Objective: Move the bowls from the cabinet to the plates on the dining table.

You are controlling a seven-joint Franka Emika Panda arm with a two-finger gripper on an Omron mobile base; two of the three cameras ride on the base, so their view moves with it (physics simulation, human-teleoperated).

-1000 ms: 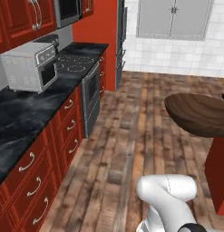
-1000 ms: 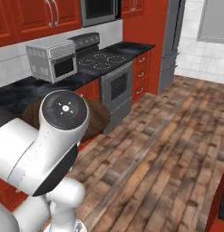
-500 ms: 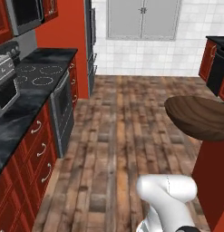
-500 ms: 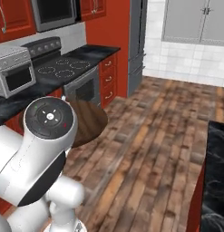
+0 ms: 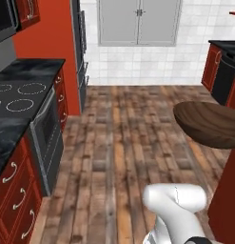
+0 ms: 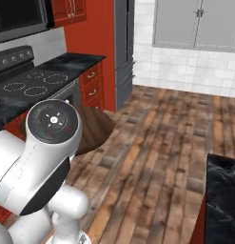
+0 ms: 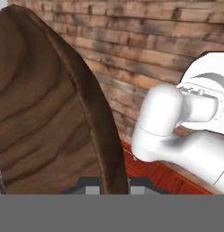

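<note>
The dark brown wooden bowl (image 7: 50, 113) stands on edge in the hand view, and my gripper (image 7: 114, 183) is shut on its rim at the bottom. In the left base view the bowl (image 5: 209, 125) hangs over the floor at the right, beside a red front. From the right base camera, part of the bowl (image 6: 95, 129) shows behind my white arm. A corner of the dining table (image 6: 222, 200), black with white veins, lies at the lower right of that view. The plates are out of view. I cannot tell whether the red wall cabinets at the upper left are the task's cabinet.
A stove (image 5: 16, 93) set in a black counter with red drawers (image 5: 14, 200) runs along the left. Wooden floor (image 5: 123, 143) stretches ahead to grey double doors (image 5: 139, 21) in a white tiled wall. Another red counter (image 5: 222, 62) stands at the far right.
Both base views have swung to the right with the base: the toaster oven has left the frame, the stove has slid left, and the grey doors are centred in the left one. The bowl stays in my grip.
</note>
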